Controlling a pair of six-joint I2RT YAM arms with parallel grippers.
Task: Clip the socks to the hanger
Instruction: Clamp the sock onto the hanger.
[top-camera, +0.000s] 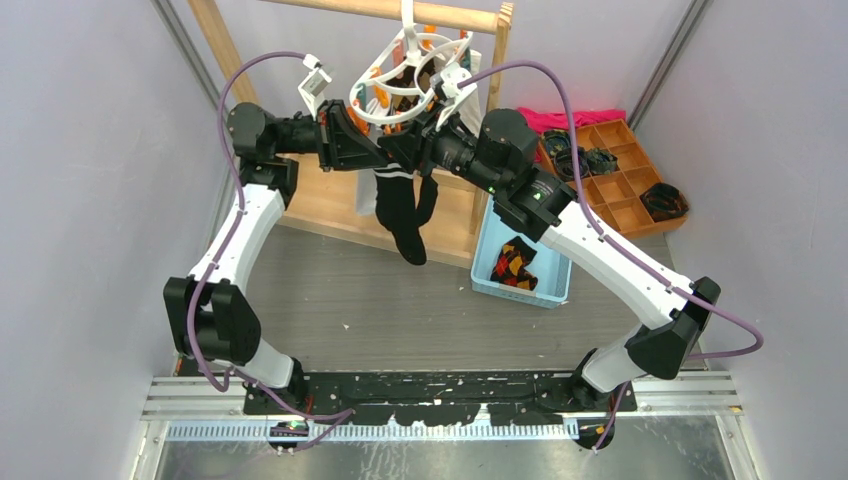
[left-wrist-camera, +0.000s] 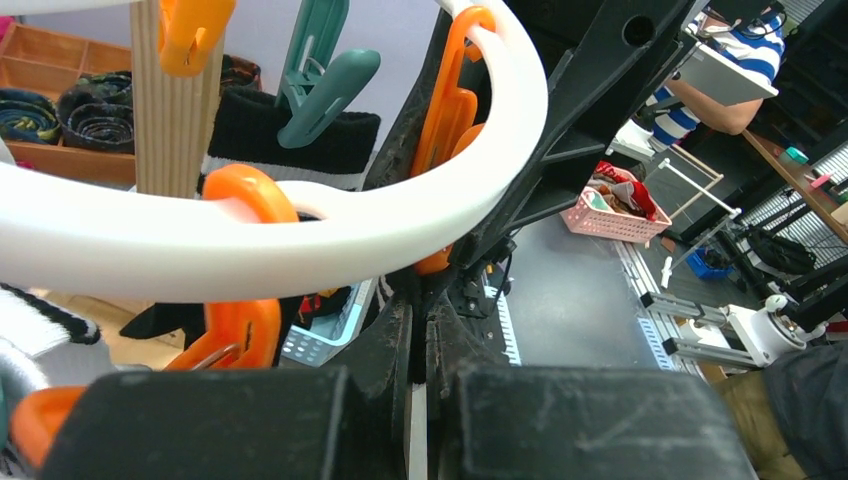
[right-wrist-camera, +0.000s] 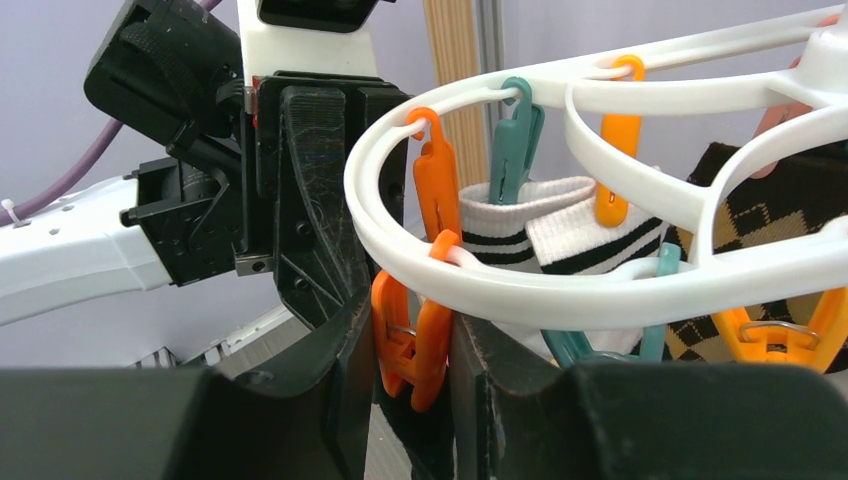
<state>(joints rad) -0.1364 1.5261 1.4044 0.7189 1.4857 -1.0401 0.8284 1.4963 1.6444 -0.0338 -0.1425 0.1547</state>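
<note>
Black sock dangles beneath the hanger's near rim, cuff apparently pinched by the clenched left gripper; the right gripper squeezes an orange clip. Best practice: seat the cuff deep in the clip before easing off. No legible writing or brand shows.

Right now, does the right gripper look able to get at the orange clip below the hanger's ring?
Apparently yes: the orange clip sits between the fingers of the right gripper, which seem to press both its sides under the hanger. Nothing blocks it.
</note>
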